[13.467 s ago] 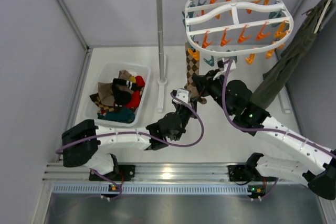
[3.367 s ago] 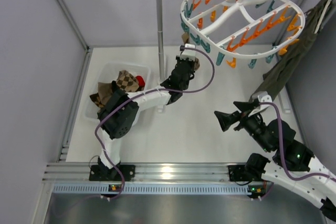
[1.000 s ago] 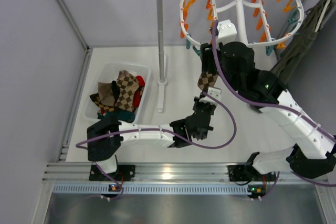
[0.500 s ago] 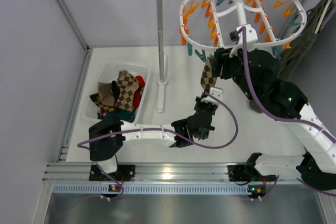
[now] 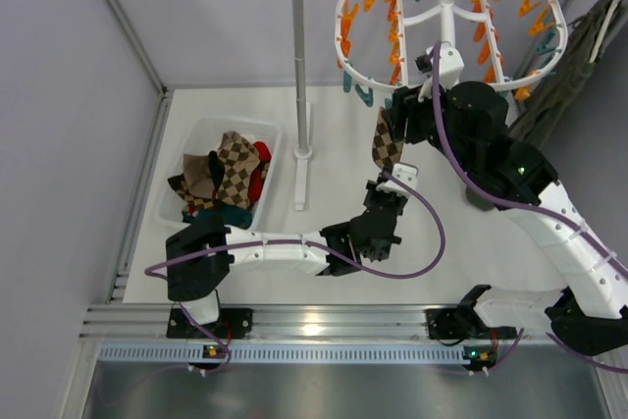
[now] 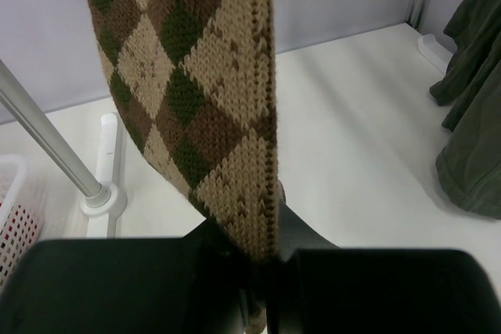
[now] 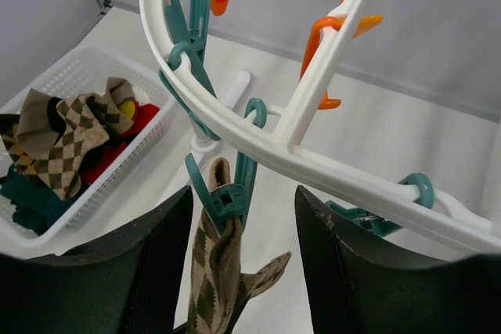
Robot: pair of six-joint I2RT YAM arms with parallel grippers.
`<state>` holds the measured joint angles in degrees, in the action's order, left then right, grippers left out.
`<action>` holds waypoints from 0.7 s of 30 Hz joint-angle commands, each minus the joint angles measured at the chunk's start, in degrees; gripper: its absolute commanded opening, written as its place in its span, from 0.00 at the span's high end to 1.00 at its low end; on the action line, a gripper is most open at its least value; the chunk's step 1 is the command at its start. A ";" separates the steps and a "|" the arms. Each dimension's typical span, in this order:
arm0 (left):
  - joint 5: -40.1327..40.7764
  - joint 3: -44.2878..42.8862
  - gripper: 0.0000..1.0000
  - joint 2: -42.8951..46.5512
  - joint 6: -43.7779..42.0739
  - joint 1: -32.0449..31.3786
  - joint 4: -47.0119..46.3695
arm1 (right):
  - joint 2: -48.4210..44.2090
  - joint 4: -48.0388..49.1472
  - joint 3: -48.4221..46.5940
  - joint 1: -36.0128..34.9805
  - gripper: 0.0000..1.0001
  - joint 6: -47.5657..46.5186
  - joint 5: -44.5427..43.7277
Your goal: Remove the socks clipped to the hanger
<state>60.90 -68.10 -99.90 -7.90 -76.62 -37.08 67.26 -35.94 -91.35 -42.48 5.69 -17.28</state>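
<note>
One brown-tan argyle sock (image 5: 387, 144) hangs from a teal clip (image 7: 226, 195) on the white hanger (image 5: 446, 22), which is hooked on the grey rail. My left gripper (image 5: 392, 182) is below it, shut on the sock's lower end (image 6: 235, 217); the sock (image 6: 188, 91) rises taut from the jaws. At the clip, my right gripper (image 7: 243, 220) is open. Its fingers (image 7: 156, 271) stand on either side of the clip and the sock's top (image 7: 213, 271), with gaps to both. The other clips in view are empty.
A white basket (image 5: 201, 130) at the left holds several removed socks (image 7: 66, 142). The grey pole (image 5: 299, 66) and its foot stand between basket and hanger. An olive-green garment (image 5: 574, 46) hangs at the right, also in the left wrist view (image 6: 473, 115).
The hanger has swung and turned a little. My right arm has followed it, bringing its open fingers round the teal clip. The left arm has moved too and is now still, holding the sock.
</note>
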 commanded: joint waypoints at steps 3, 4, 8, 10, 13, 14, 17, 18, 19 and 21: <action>-1.05 0.42 1.00 2.78 0.61 -0.37 -3.26 | -0.99 8.69 2.49 2.31 0.47 0.98 8.31; -1.22 0.59 1.00 3.04 0.69 -0.37 -3.26 | -1.00 9.57 2.93 2.40 0.47 0.90 8.40; -2.19 1.82 1.00 3.92 1.83 -0.37 -3.26 | -0.64 12.03 4.16 3.19 0.48 0.99 7.53; -2.81 2.09 1.00 4.44 2.10 -0.37 -3.26 | -0.21 13.88 4.86 3.54 0.48 1.68 7.08; -2.98 2.27 1.00 4.71 2.36 -0.37 -3.35 | 0.15 16.60 6.27 3.81 0.49 2.56 5.33; -3.07 2.35 1.00 4.71 2.36 -0.37 -3.26 | 0.23 17.22 6.45 3.81 0.49 2.74 4.98; -3.16 2.53 1.00 4.80 2.36 -0.37 -3.17 | 0.24 19.42 7.32 3.98 0.52 4.15 4.27; -2.99 2.53 1.00 4.89 2.36 -0.37 -3.26 | 0.24 19.94 7.41 4.16 0.54 4.32 4.10; -3.07 2.62 1.00 4.89 2.36 -0.37 -3.26 | 0.06 20.99 7.76 4.16 0.57 4.76 3.92; -3.07 2.79 1.00 5.06 2.36 -0.37 -3.17 | -0.12 22.05 8.20 4.16 0.66 5.20 3.48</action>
<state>58.35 -66.00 -97.84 -6.24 -76.60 -37.26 67.35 -21.26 -83.20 -39.22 9.19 -12.05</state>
